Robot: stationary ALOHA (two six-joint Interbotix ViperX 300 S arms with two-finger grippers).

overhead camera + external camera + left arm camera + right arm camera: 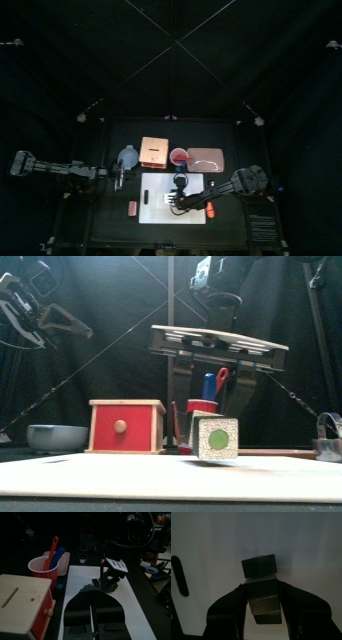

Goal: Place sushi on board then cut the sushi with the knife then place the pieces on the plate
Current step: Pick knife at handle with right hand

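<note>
The sushi roll [214, 438], dark green with a speckled end face, hangs just above the white cutting board [120, 478]. My right gripper [181, 203] is shut on it from above over the board [154, 214]. In the right wrist view its jaws clamp the dark roll [260, 571]. My left gripper [118, 180] hovers left of the board, near the bowl, and its jaws [91, 597] look closed and hold nothing. The red cup [203, 408] with a blue and a red knife stands behind the board. The pink plate [206, 158] lies at the back right.
A wooden box with a red drawer front [126, 426] stands left of the cup, and a blue-grey bowl [56, 437] sits further left. A small red toy [132, 207] lies off the board's left edge. A metal object [329, 434] shows at the far right.
</note>
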